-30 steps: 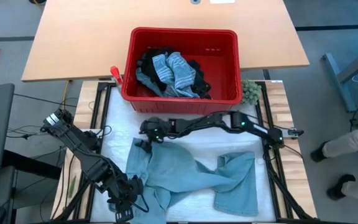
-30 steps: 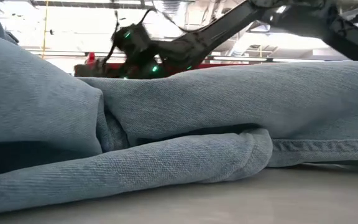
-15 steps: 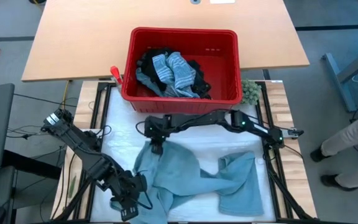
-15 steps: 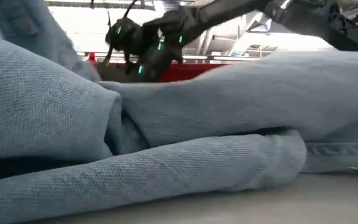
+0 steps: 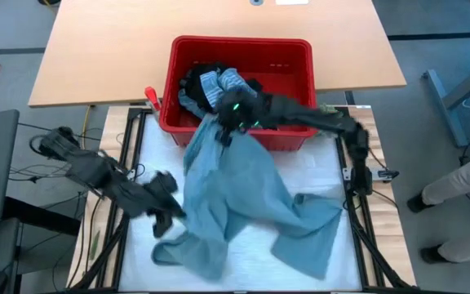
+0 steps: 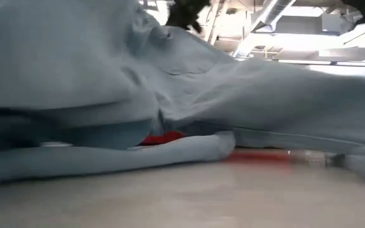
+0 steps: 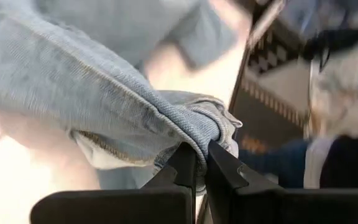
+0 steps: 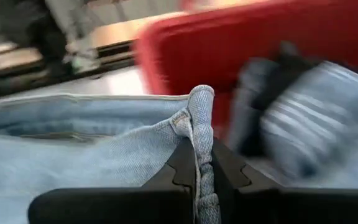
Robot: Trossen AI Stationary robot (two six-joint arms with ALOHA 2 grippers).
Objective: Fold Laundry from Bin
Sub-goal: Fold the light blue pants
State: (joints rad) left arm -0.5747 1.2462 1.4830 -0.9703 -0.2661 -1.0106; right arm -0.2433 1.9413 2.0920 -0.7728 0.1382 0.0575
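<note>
Right claw (image 5: pixel 228 114) is seen clenched on an edge of the denim garment (image 5: pixel 235 196), held up over the front rim of the bin (image 5: pixel 296 49); in the right wrist view the denim hem (image 8: pixel 199 118) is pinched between the two dark fingers (image 8: pixel 182 163), with red bin wall and a striped garment (image 8: pixel 303 130) blurred behind

Left claw (image 5: pixel 168 214) is seen at the garment's left side, above the white table (image 5: pixel 149 159) surface, clenched on a folded denim hem; in the left wrist view the rolled hem (image 7: pixel 194 127) is gripped between near-closed fingertips (image 7: pixel 185 165)

Denim garment is stretched between both claws: top end lifted at the bin's front rim, the rest draped down across the table, a loose flap trailing to the lower right. In the low view the denim (image 6: pixel 170 95) fills most of the frame, lying partly on the table, with a strip of red visible beneath a fold

Remaining laundry is in the bin: a blue-white striped piece (image 5: pixel 219 82) and black pieces (image 5: pixel 198 77), bunched at the bin's front half, partly hidden by the right arm

A small green fuzzy lump (image 5: pixel 326 109) is partly visible just right of the bin's front corner

A person's legs (image 5: pixel 463 184) are seen at the right edge, off the table
</note>
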